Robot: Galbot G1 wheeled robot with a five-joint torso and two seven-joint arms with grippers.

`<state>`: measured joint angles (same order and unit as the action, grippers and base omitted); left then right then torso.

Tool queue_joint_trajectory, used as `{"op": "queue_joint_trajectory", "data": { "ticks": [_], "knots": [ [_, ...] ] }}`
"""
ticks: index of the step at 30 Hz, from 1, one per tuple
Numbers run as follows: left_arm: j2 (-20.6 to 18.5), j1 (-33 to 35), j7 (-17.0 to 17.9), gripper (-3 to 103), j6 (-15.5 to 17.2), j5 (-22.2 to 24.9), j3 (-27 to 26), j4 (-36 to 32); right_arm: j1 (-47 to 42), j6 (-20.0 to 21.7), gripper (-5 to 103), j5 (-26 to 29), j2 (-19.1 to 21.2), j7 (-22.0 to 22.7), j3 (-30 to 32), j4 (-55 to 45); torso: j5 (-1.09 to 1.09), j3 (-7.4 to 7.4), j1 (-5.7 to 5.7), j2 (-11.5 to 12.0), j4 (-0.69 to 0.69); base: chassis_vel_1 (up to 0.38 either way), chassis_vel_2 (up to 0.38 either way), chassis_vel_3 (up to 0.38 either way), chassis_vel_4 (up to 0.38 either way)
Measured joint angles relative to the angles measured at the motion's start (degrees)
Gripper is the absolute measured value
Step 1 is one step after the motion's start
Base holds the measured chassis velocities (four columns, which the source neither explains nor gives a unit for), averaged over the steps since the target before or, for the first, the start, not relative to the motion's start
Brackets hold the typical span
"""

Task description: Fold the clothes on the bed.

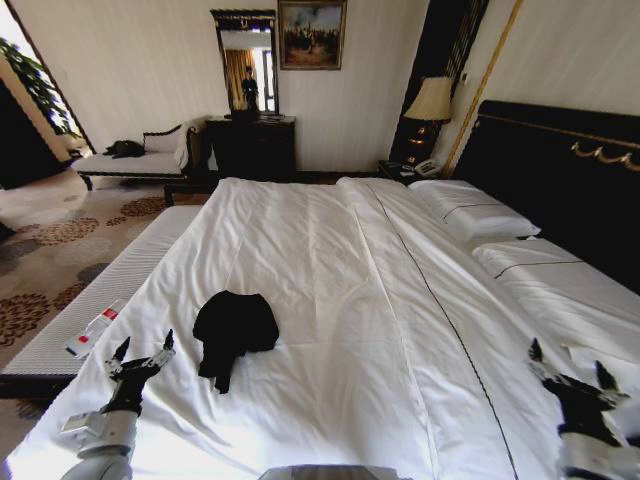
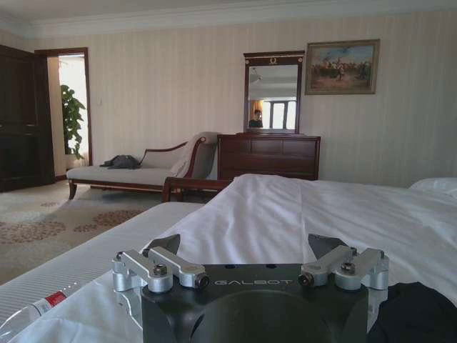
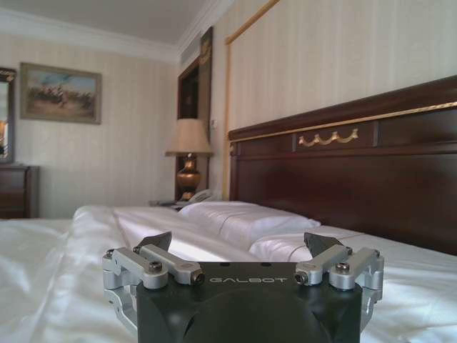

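A white double bed (image 1: 400,300) is filling the room. A crumpled black garment (image 1: 233,328) is lying near its foot. The open-fingered left gripper (image 1: 143,356) is hovering beside the garment; the right gripper (image 1: 570,368), also open, is waiting well apart. Flattening first would help.

Big white bed (image 1: 330,300), rumpled black garment (image 1: 234,330) lying near the left edge, two pillows (image 1: 475,210) at the headboard.

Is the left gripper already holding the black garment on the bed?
No. In the head view the left gripper hangs with open jaws beside the crumpled black garment, apart from it, over the bed.
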<state>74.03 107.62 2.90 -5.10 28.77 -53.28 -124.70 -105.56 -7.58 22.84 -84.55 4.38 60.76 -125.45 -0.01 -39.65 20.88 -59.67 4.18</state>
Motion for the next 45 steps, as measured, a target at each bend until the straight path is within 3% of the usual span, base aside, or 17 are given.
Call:
{"op": "queue_joint_trajectory", "data": {
  "ticks": [5,10,45],
  "knots": [
    [0.1,0.0,0.0,100,0.0,0.1,-0.1,-0.1,0.8,1.0,100,-4.6,-0.9,1.9,-4.4,-0.2,0.01,0.0,0.0,0.0,0.0,0.0,0.0,0.0,0.0],
    [0.2,0.1,0.0,100,-0.1,0.1,-0.1,0.1,1.2,1.8,100,-5.8,-1.2,2.9,-5.5,0.0,0.01,0.0,0.0,0.0,0.0,0.0,0.0,0.0,0.0],
    [0.6,-0.1,-0.1,100,-0.1,0.3,0.2,0.8,1.1,3.2,100,-8.6,-2.0,4.1,-7.7,0.4,0.01,0.0,0.0,0.0,0.01,0.113,0.11,-0.106,-0.108]
  ]
}}
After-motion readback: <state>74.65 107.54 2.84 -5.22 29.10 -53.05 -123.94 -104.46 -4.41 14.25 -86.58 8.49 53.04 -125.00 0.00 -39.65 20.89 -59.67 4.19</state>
